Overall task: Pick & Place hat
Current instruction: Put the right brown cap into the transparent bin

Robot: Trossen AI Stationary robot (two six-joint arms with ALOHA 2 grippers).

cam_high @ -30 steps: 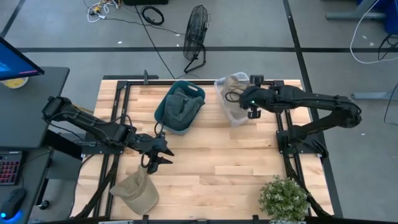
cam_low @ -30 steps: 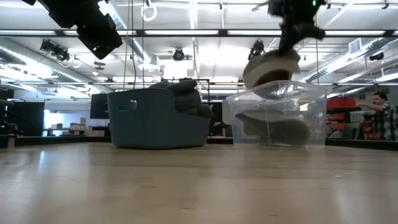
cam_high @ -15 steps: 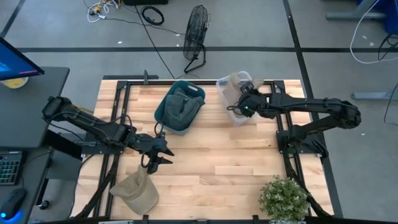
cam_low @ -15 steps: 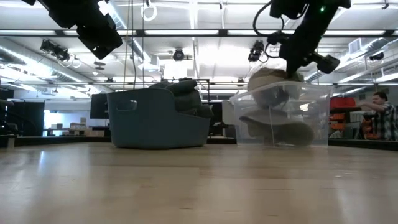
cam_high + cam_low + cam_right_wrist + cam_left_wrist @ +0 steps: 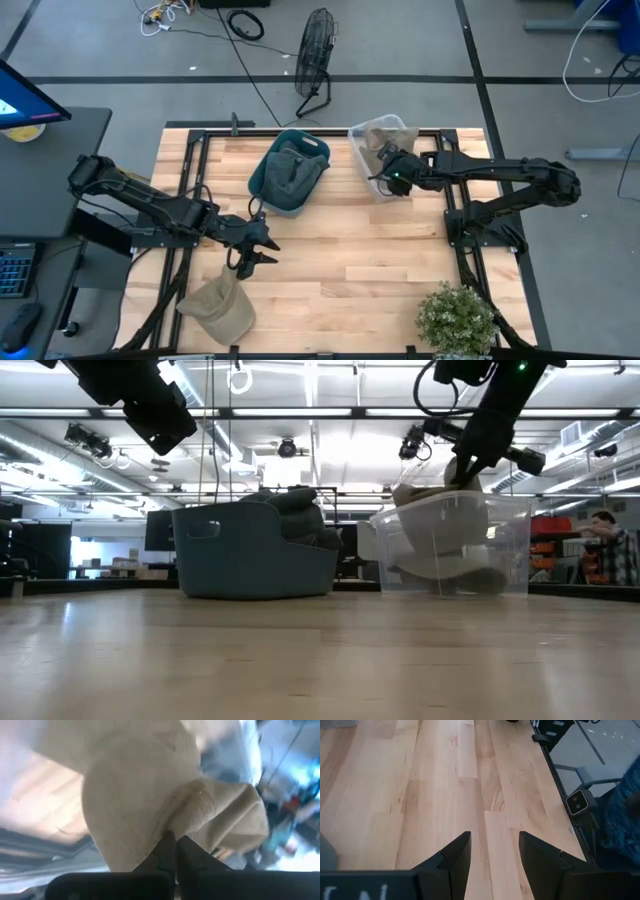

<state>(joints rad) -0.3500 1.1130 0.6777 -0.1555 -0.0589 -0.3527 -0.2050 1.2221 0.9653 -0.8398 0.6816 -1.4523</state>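
Note:
My right gripper (image 5: 386,172) (image 5: 466,472) reaches down into the clear plastic bin (image 5: 366,140) (image 5: 505,520) at the table's far right, shut on a beige hat (image 5: 145,795) (image 5: 425,495). Another hat (image 5: 450,575) lies on the bin's floor. A teal bin (image 5: 290,172) (image 5: 250,550) holding grey-green hats stands left of it. A tan hat (image 5: 218,308) lies on the table's near-left edge. My left gripper (image 5: 257,250) (image 5: 492,855) hovers open over bare table, just beyond that tan hat. My right gripper pinches a gathered fold of the beige hat's cloth (image 5: 176,826) between its two shut fingers, coming from above and slanting down. The hat hangs below the fingers, its lower part inside the clear bin's walls (image 5: 440,525); which part of the hat the fold belongs to, I cannot tell.
A potted plant (image 5: 455,318) stands at the near-right corner. The middle and near-centre boards (image 5: 350,270) are bare wood. A fan (image 5: 315,55) stands on the floor past the far edge. A person (image 5: 612,545) sits in the room behind the table.
My right gripper has come down, still shut, carrying the beige hat from above the clear bin's rim down into the bin. The bin has shifted slightly.

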